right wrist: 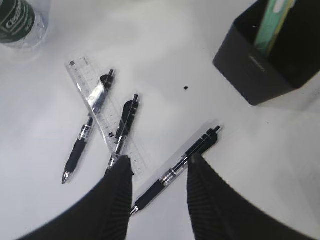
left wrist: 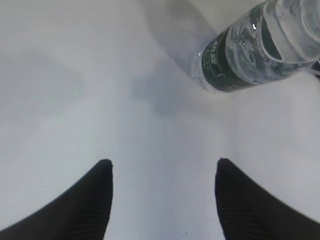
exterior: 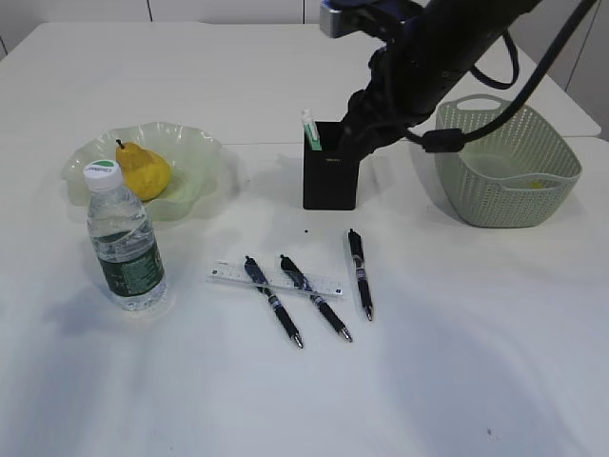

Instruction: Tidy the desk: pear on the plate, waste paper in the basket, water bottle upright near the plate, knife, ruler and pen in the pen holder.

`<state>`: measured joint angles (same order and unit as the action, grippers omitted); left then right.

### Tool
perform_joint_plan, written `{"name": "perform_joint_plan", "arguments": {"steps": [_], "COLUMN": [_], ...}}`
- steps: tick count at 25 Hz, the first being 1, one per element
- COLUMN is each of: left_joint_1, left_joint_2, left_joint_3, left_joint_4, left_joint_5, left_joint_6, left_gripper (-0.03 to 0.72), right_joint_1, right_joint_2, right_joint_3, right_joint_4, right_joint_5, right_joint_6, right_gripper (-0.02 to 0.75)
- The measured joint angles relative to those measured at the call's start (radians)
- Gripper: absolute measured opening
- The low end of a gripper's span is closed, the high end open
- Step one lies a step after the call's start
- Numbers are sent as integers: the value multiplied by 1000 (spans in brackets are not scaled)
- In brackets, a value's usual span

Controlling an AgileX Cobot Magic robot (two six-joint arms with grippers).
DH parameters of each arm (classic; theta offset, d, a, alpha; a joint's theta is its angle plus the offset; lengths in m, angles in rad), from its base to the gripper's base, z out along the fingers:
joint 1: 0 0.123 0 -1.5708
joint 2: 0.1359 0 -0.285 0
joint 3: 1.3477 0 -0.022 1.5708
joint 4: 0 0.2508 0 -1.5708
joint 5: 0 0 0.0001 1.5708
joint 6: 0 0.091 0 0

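The yellow pear point(exterior: 145, 172) lies in the pale green plate point(exterior: 195, 148). In front of the plate the water bottle point(exterior: 124, 243) stands upright. The black pen holder point(exterior: 331, 176) holds a green-and-white knife point(exterior: 309, 127). Three pens point(exterior: 360, 271) lie on the desk point(exterior: 457, 371), two of them across the clear ruler point(exterior: 228, 274). My right gripper point(right wrist: 160, 159) hangs open above the rightmost pen point(right wrist: 200, 145), not touching it. My left gripper point(left wrist: 164, 162) is open over bare desk, with the water bottle point(left wrist: 250, 50) off to its far right. Yellow waste paper point(exterior: 538, 183) shows inside the basket point(exterior: 504, 195).
The right arm point(exterior: 419, 67) reaches in from the upper right, over and in front of the pen holder. The basket stands at the right edge of the desk. A small dark speck point(right wrist: 185, 88) lies between the pens and the pen holder point(right wrist: 250, 70).
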<state>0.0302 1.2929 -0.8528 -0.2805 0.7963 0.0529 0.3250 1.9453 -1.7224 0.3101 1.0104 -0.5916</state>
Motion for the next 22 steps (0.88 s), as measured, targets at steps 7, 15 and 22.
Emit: {"name": "perform_joint_plan", "arguments": {"steps": [7,15,22], "left_joint_1": [0,0,0], "left_joint_2": [0,0,0], "left_joint_3": [0,0,0], "left_joint_4": [0,0,0], "left_joint_5": [0,-2,-23], "left_joint_6": [0,0,0], "left_gripper": [456,456,456], "right_joint_1": [147,183,183], "right_joint_2": [0,19,77], "right_joint_3": [0,0,0], "right_joint_4": [-197,-293,-319], "right_joint_5": [25,39,106], "right_joint_6": [94,113,105], "right_gripper": [282,282,282]}}
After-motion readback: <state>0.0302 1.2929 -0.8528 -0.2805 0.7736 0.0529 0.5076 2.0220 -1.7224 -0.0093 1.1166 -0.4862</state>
